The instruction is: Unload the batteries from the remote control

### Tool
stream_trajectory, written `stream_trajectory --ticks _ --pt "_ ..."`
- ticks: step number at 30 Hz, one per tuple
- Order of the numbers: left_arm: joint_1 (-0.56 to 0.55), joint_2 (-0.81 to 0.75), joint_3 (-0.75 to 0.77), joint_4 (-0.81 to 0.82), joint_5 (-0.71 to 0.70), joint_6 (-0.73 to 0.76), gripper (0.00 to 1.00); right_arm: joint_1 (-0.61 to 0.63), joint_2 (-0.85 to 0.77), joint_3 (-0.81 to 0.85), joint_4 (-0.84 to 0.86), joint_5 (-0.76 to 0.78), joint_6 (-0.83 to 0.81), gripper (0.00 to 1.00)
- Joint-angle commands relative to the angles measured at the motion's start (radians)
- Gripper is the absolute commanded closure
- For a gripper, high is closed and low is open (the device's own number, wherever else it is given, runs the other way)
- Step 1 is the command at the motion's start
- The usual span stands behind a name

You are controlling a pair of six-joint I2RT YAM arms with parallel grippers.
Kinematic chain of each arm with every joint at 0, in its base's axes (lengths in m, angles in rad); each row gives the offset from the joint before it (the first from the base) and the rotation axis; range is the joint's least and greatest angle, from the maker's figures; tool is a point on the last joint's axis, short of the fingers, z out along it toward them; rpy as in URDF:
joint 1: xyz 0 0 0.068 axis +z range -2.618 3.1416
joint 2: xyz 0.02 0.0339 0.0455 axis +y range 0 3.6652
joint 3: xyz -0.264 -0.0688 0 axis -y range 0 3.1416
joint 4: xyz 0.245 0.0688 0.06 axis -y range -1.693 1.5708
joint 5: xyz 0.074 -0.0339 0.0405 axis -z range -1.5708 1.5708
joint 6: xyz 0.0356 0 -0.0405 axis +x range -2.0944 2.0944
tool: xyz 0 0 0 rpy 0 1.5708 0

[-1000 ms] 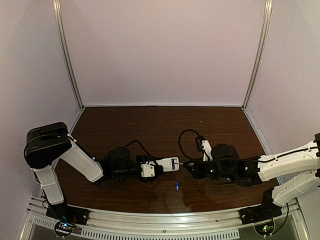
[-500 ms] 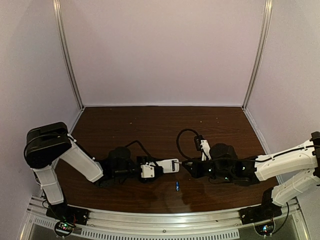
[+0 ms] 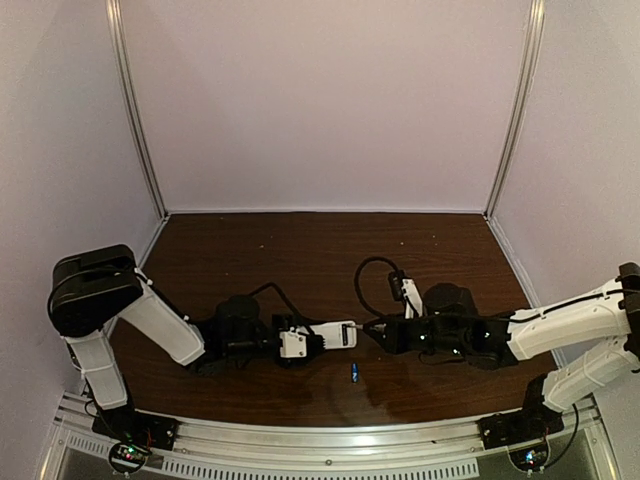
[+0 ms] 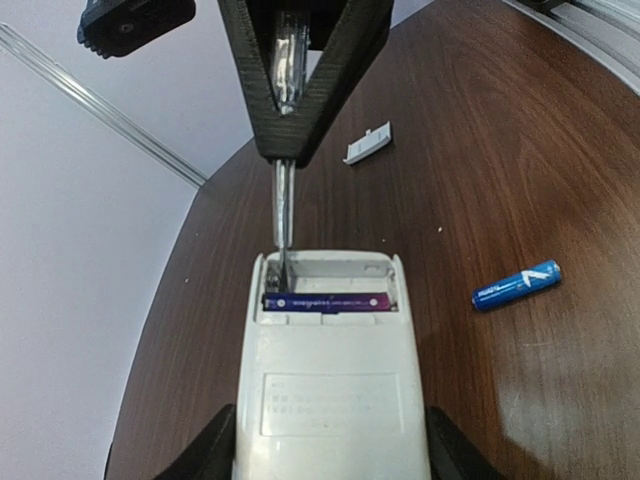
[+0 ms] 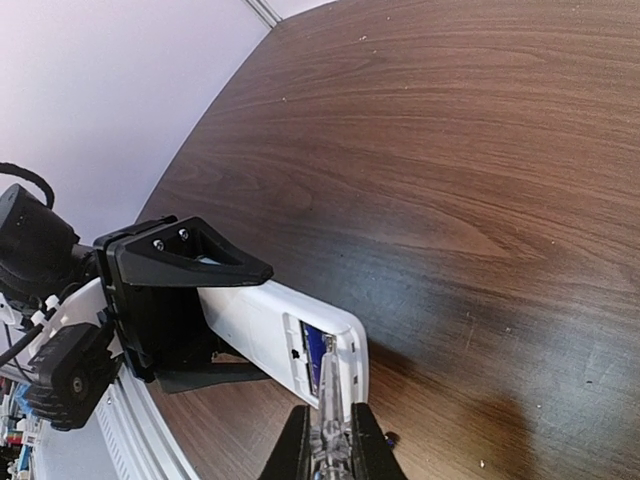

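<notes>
- Dark wooden table [image 3: 300, 250]; loose battery [image 4: 515, 285] lies nearest, already out.
- Left gripper [image 3: 303, 341] clamps remote [image 4: 330, 400]; second battery [image 4: 325, 300] sits in its open bay.
- Right gripper [image 4: 285, 150] pinches screwdriver [image 4: 283, 210], tip beside that battery; next, lever it upward gently.

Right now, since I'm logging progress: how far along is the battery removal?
Done: the cover is off and lies on the table, and one battery lies loose beside the remote. In hand: the left claw holds the remote, while the right claw holds a screwdriver with its tip inside the open compartment. Left: the second battery sits in that compartment.
</notes>
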Motion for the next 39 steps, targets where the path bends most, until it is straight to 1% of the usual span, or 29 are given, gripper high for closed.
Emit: stream_trajectory --ticks 1,15,22,26,39 --pt "-0.007 -0.028 -0.016 0.062 0.065 -0.001 1.00 -0.022 0.042 -0.007 0.086 -0.137 -0.026 1.00" --pt "-0.004 -0.026 -0.024 0.072 0.066 0.007 1.00 -0.084 0.094 -0.027 0.184 -0.312 -0.081 1.00" --pt "0.010 -0.006 -0.012 0.067 0.050 -0.002 1.00 -0.101 0.125 -0.021 0.178 -0.319 -0.091 1.00" --pt "0.019 0.003 -0.004 0.064 0.032 -0.013 1.00 -0.103 0.132 -0.004 0.147 -0.297 -0.100 1.00" --pt "0.057 0.056 0.051 0.006 0.007 -0.040 1.00 -0.102 0.163 0.045 0.098 -0.289 -0.116 1.00"
